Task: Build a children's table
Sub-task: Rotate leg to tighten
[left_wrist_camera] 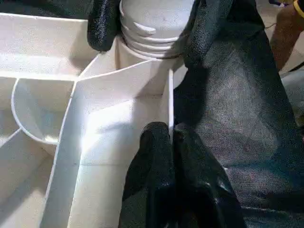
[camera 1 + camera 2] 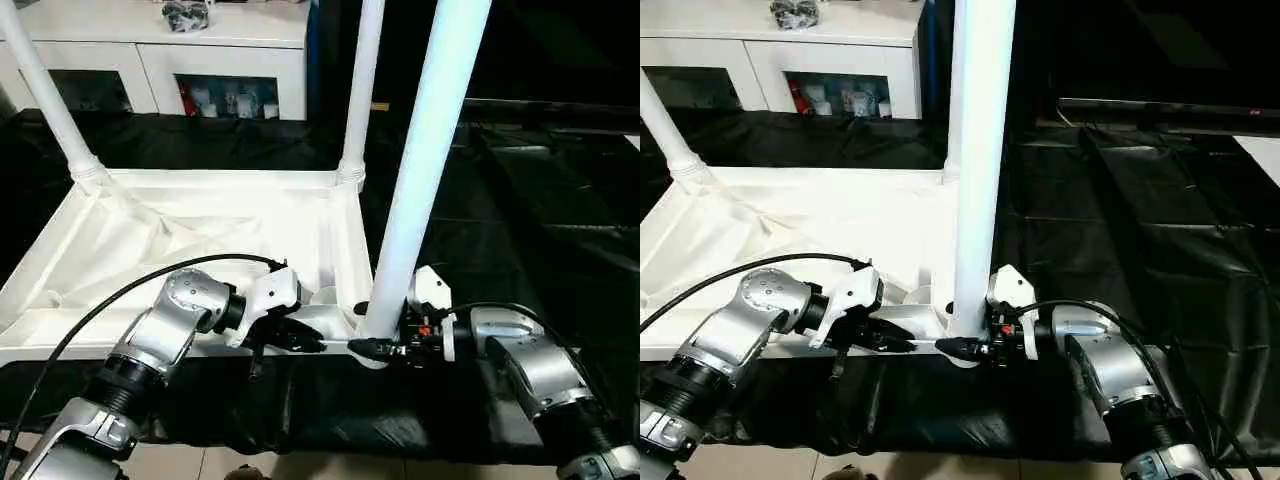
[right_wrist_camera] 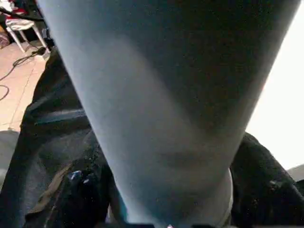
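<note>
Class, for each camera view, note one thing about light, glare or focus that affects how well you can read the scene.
Left eye view: the near leg has a bluish sheen.
Right eye view: the tabletop shows soft creased shadows.
Left wrist view: bright glare on a white rib.
Right wrist view: the leg looms close, shaded and soft.

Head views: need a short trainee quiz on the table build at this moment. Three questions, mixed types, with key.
1. How many legs stand upright on the top?
2. True or false: the top lies underside up.
3. The left gripper is shut on: A) a leg B) the top's rim C) nothing
Key: 1) three 2) true 3) B
</note>
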{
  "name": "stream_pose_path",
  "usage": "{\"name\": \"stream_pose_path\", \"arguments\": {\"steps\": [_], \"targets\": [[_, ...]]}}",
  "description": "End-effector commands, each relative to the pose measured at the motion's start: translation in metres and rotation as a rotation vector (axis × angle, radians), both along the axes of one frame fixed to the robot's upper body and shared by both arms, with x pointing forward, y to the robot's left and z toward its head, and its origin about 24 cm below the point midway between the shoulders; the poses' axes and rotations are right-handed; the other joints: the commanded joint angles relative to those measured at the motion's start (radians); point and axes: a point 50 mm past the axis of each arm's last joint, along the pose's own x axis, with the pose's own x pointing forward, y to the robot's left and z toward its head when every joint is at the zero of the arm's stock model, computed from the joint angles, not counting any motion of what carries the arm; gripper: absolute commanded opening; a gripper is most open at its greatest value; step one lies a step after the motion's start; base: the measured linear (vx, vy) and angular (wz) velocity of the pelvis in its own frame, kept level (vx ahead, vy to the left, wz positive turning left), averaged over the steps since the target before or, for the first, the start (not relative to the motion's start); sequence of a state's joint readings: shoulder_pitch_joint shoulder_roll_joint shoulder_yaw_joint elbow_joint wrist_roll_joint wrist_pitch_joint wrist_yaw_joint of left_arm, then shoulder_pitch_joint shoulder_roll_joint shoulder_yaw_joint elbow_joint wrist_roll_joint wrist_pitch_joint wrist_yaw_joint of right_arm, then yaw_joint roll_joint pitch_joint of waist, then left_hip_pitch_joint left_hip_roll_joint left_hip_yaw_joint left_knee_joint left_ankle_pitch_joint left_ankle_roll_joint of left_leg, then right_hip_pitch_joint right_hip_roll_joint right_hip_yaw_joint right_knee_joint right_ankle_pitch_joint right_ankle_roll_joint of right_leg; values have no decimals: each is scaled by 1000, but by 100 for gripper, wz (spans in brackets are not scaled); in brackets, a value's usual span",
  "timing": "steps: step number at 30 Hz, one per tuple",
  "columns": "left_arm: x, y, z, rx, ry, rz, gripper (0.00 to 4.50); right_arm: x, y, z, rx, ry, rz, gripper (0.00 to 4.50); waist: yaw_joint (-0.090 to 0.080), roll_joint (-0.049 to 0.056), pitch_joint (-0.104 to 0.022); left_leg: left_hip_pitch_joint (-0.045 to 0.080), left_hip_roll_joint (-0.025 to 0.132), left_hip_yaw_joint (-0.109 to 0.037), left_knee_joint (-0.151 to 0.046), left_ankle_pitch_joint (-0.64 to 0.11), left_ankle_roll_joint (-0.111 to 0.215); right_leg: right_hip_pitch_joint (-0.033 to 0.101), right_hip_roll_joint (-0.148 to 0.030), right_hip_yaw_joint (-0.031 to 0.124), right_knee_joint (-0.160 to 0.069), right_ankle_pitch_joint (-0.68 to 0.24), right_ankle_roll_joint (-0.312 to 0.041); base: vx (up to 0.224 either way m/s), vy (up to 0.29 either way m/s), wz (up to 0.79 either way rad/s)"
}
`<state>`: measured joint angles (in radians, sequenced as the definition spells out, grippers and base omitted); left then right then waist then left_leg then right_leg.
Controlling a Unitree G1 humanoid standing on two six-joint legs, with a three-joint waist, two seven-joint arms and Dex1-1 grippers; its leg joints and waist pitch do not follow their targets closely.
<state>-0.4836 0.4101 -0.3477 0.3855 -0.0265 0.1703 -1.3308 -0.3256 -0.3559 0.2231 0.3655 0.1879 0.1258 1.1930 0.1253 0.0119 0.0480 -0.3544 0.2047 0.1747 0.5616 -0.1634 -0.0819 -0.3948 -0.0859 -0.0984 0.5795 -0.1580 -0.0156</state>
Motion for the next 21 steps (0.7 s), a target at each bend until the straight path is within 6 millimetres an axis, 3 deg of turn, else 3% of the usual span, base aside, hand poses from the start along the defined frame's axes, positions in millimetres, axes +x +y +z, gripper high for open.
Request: {"name": "stream_pose_path", "arguments": {"steps": [1, 2, 4, 7, 8, 11, 12, 13, 15, 17, 19, 21], "targets": [[7, -20, 12, -76, -70, 27, 0, -5, 17, -13, 5, 43, -16, 272, -2, 3, -59, 10, 30, -6, -64, -322, 30, 43, -63, 48, -76, -374, -169, 0, 0, 0], [7, -20, 12, -76, -70, 27, 0, -5, 17, -13, 5, 43, -16, 272, -2, 2, -59, 11, 30, -6, -64, -325, 28, 42, -63, 48, -77, -384, -165, 0, 0, 0], [16, -30, 12, -90, -109, 136, 0, 12, 21, -21, -26, 32, -240, 272, -10, 2, -52, 14, 26, -8, -65, -359, 13, 35, -65, 45, -88, -464, -145, 0, 0, 0], [23, -47, 12, -102, -146, 236, 0, 28, 29, -29, -43, 63, -485, 271, -28, 3, -48, 24, 18, -18, -62, -420, -13, 32, -68, 28, -108, -621, -84, -35, 3, -4], [23, -47, 12, -102, -146, 236, 0, 28, 29, -29, -43, 63, -485, 271, -36, 3, -47, 20, 16, -21, -62, -432, -16, 33, -67, 22, -114, -641, -64, 0, 0, 0], [27, -62, 12, -99, -180, 298, 0, 39, 44, -31, -36, 86, -648, 271, -53, 7, -49, 16, 16, -27, -63, -459, -9, 37, -69, 11, -122, -639, -42, 0, 0, 0], [28, -65, 12, -99, -186, 313, 0, 41, 47, -32, -36, 91, -686, 271, -57, 9, -49, 19, 17, -27, -64, -469, -9, 34, -68, 9, -122, -634, -44, 0, 0, 0], [31, -73, 13, -100, -207, 356, 0, 48, 54, -33, -47, 107, -802, 271, -66, 14, -47, 29, 16, -28, -62, -494, -10, 30, -67, 0, -129, -622, -52, 0, 0, 0], [32, -79, 13, -103, -216, 398, 0, 53, 60, -32, -51, 98, -868, 271, -75, 13, -47, 28, 16, -29, -62, -507, -11, 32, -67, -7, -133, -620, -49, 0, 0, 0], [32, -81, 14, -109, -217, 395, 0, 53, 64, -30, -37, 79, -853, 271, -78, 13, -46, 33, 14, -29, -58, -525, -3, 29, -67, -11, -139, -630, -38, 0, 0, 0], [30, -82, 14, -121, -213, 376, 0, 53, 68, -29, -28, 62, -814, 327, -78, 9, -46, 27, 15, -28, -64, -517, 8, 32, -67, -6, -135, -610, -41, 0, 0, 0], [29, -82, 14, -123, -211, 368, 0, 52, 68, -29, -17, 76, -805, 341, -77, 11, -46, 27, 17, -28, -65, -515, 9, 30, -68, -2, -133, -599, -49, 0, 0, 0]]}}
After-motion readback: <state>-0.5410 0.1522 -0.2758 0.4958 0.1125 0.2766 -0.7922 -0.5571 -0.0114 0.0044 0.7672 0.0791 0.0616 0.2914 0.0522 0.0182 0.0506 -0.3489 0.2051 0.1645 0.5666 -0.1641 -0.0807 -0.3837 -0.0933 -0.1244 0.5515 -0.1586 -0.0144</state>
